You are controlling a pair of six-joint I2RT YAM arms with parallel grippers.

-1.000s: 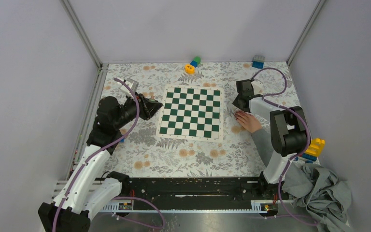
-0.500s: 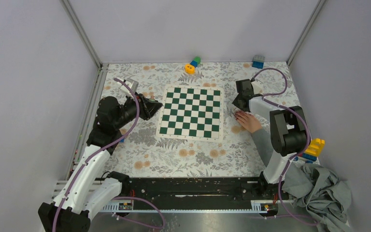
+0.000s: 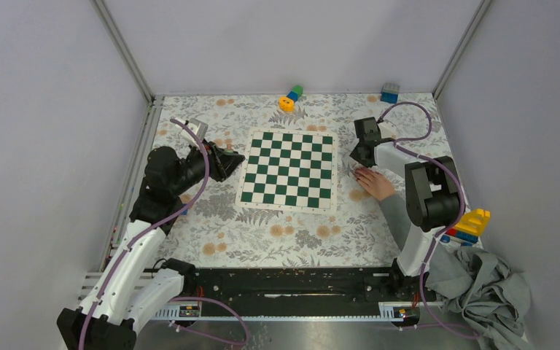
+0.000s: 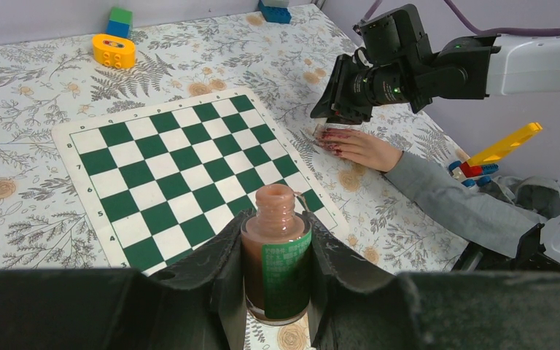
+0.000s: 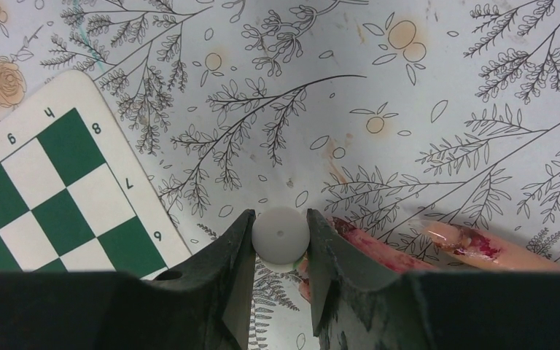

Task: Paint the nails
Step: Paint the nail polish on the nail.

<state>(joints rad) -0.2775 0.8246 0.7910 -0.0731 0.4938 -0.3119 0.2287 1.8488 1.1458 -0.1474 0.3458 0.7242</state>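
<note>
- Left claw (image 4: 275, 271) clenches the open polish bottle (image 4: 276, 219).
- Right claw (image 5: 281, 246) pinches the white brush cap (image 5: 281, 232); the nails (image 5: 351, 235) lie just beside it.
- Painting seems in hand; the next move needs a gentle stroke along one nail.

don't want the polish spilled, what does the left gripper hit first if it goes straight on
Likely the right arm: the left gripper, shut on the polish bottle, points towards it. How high it rides above the board is unclear.
</note>
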